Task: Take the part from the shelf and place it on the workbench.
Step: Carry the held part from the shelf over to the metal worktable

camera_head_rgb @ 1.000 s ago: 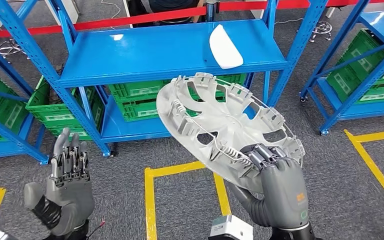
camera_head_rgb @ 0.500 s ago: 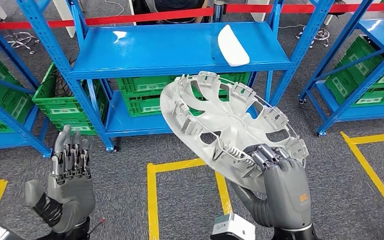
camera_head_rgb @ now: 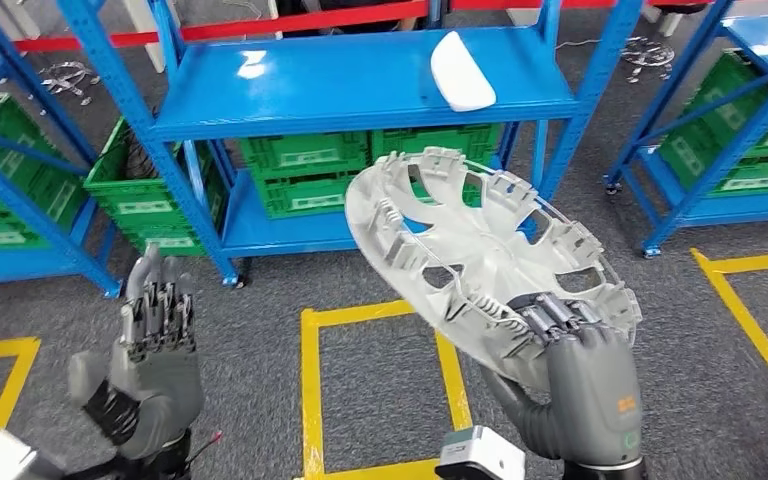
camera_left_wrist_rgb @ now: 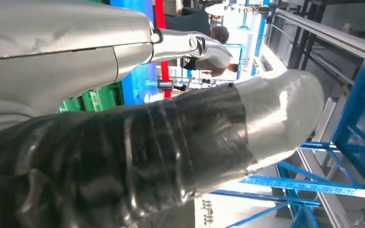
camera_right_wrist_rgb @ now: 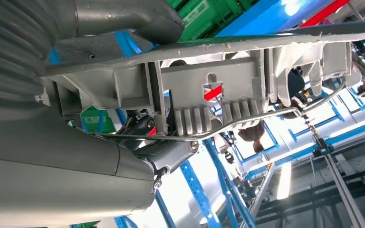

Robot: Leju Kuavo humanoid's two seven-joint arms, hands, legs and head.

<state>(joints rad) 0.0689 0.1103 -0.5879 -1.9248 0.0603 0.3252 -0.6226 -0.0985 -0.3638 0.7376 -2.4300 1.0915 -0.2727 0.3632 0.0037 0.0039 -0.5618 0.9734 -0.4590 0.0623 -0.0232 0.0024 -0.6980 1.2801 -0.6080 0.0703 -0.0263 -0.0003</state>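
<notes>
Head view: the right robot hand [camera_head_rgb: 588, 372], at the lower right of the frame, is gripping the rim of a grey wheel cover [camera_head_rgb: 485, 262], which is tilting up across the centre, clear of the blue shelf [camera_head_rgb: 360, 85] along the top. The left robot hand [camera_head_rgb: 155, 355], at the lower left, is holding nothing, its fingers pointing up. A white part [camera_head_rgb: 462, 70] is lying on the shelf.

Left wrist view: the left robot hand's taped thumb [camera_left_wrist_rgb: 180, 142] is crossing the frame, touching nothing.

Right wrist view: the fingers [camera_right_wrist_rgb: 119, 21] are clamping the wheel cover's ribbed edge [camera_right_wrist_rgb: 204, 85].

Judgement: gripped at one edge only, the cover could sag or slip, and its far rim could clip a shelf post during turning. Open carpet with yellow floor lines [camera_head_rgb: 310, 385] is offering room below.
</notes>
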